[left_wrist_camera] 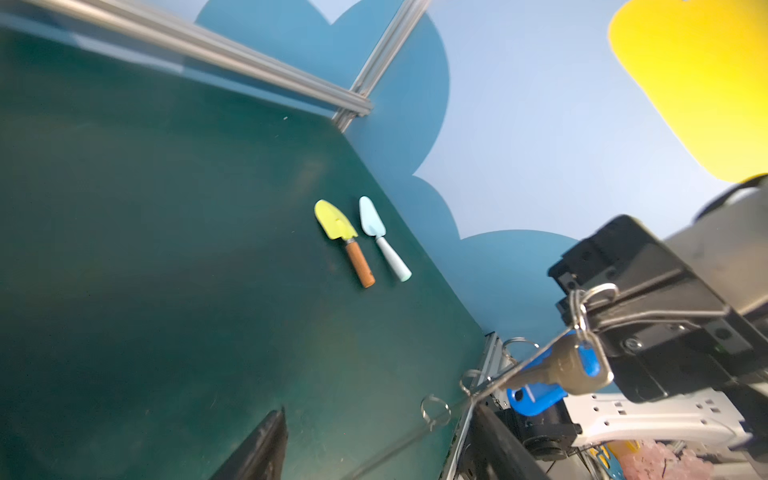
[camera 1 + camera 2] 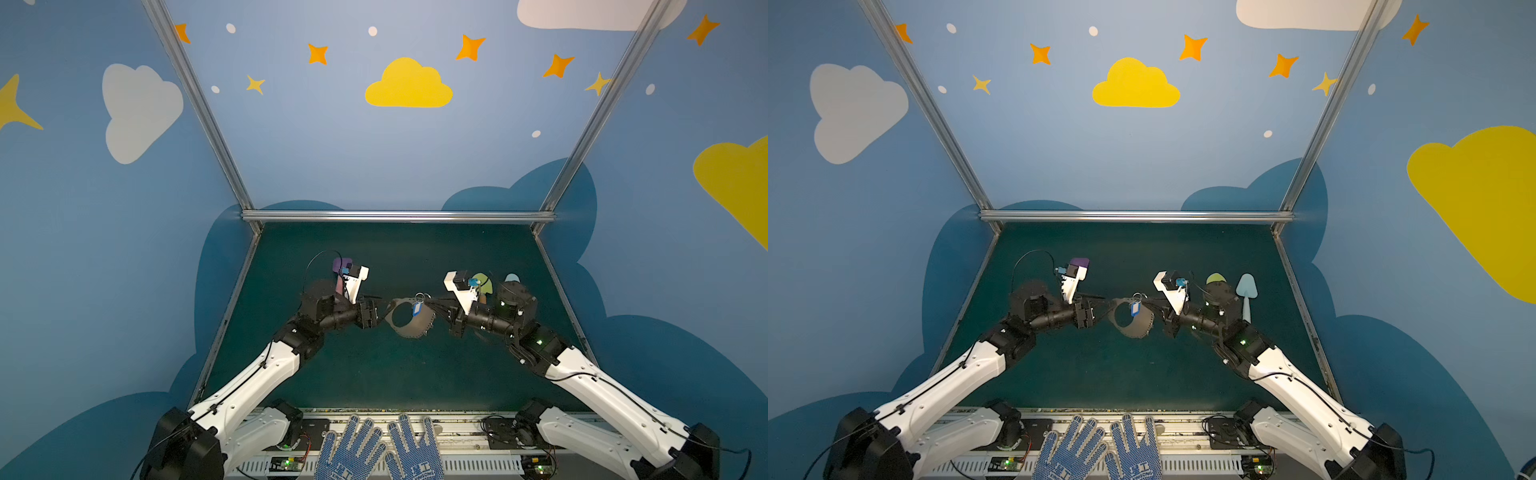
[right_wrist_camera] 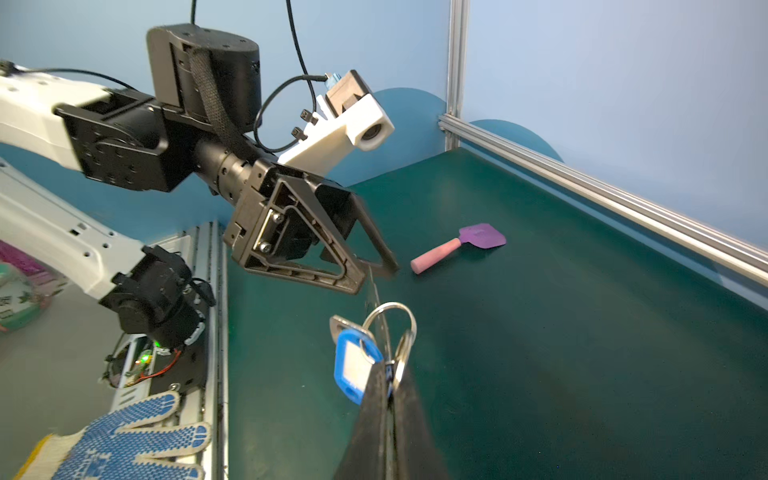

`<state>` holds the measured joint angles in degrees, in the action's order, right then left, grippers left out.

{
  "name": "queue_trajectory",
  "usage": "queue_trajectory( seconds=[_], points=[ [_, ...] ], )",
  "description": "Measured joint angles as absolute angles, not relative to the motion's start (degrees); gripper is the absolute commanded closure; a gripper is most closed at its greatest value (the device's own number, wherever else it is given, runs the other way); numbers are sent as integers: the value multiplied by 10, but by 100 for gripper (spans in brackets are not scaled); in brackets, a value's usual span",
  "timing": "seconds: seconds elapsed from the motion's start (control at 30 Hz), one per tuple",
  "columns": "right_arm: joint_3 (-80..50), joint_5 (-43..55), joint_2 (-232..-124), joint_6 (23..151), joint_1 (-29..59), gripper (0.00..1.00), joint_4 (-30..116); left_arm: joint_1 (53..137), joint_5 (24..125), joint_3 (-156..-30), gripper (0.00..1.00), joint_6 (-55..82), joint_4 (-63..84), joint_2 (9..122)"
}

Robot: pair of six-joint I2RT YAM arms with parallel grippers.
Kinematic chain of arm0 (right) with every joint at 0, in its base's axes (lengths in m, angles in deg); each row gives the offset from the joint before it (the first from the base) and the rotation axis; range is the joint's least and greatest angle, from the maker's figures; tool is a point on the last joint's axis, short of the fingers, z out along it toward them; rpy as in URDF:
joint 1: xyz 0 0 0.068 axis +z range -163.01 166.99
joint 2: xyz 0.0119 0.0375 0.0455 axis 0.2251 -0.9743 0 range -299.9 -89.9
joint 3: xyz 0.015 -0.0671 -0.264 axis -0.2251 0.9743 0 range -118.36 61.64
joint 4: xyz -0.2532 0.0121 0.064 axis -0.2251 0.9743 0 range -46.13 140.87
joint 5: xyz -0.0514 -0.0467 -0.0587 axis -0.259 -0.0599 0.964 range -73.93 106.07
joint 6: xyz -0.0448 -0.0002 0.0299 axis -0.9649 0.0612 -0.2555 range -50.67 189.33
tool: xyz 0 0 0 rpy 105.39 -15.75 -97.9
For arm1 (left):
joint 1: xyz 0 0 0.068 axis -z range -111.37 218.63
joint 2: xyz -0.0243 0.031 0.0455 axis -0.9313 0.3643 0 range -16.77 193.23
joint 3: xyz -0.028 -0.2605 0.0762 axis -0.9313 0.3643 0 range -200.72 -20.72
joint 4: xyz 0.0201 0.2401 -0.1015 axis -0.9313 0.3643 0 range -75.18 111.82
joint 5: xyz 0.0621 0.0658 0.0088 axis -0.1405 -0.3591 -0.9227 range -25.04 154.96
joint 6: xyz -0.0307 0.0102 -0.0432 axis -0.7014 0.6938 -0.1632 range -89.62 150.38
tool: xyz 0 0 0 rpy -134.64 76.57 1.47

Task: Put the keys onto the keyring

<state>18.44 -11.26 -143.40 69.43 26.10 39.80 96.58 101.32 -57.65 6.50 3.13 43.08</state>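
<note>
Grey metal takes centre stage: the keyring (image 2: 409,330), a flat oval band, is carried clear of the green worktop (image 2: 374,374) above its middle. It sits between two robot arms, apparently so that its small wire rings hang free and can be reached from either side. The right claw (image 3: 388,376) is pressed together on the band's thin edge and seems to bear its weight, pinching just beside two of the wire rings. The left claw (image 3: 372,276) stands spread at the opposite end, a finger on each side of the band's edge; whether either finger touches the metal cannot be told. The keys (image 3: 355,365), a small silver key joined to a blue tag with a white label, appear to dangle from a wire ring on the band. They hang just beside the right claw's fingertips and across the band from the left claw, which suggests the threading is done or nearly so. A yellow-green shovel (image 1: 334,222) and a pale blue shovel (image 1: 372,220) lie side by side near the worktop's right edge, and a purple shovel (image 3: 482,237) lies on its left half toward the far edge. Blue-dotted gloves (image 2: 374,453) rest beyond the near edge.
</note>
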Motion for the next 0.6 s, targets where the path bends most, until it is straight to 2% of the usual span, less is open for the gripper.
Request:
queue_trajectory(
  seconds=[0.13, 0.2, 0.37, 0.47, 0.5, 0.57, 0.6],
  points=[
    [184, -154, -1434, 730, 237, 100, 369, 977, 1053, -592, 32, 90, 30, 447],
    [184, -171, -1435, 746, 225, 100, 355, 980, 1073, -604, 37, 98, 34, 456],
    [184, -201, -1450, 775, 206, 100, 338, 981, 1110, -629, 74, 105, 52, 473],
    [184, -200, -1460, 786, 195, 100, 333, 981, 1131, -641, 92, 114, 75, 475],
    [184, -197, -1463, 788, 191, 100, 333, 984, 1140, -644, 96, 118, 80, 475],
    [184, -194, -1473, 793, 183, 98, 334, 989, 1154, -656, 96, 126, 96, 475],
    [184, -193, -1475, 795, 181, 91, 333, 988, 1152, -662, 96, 128, 107, 475]
  ],
)
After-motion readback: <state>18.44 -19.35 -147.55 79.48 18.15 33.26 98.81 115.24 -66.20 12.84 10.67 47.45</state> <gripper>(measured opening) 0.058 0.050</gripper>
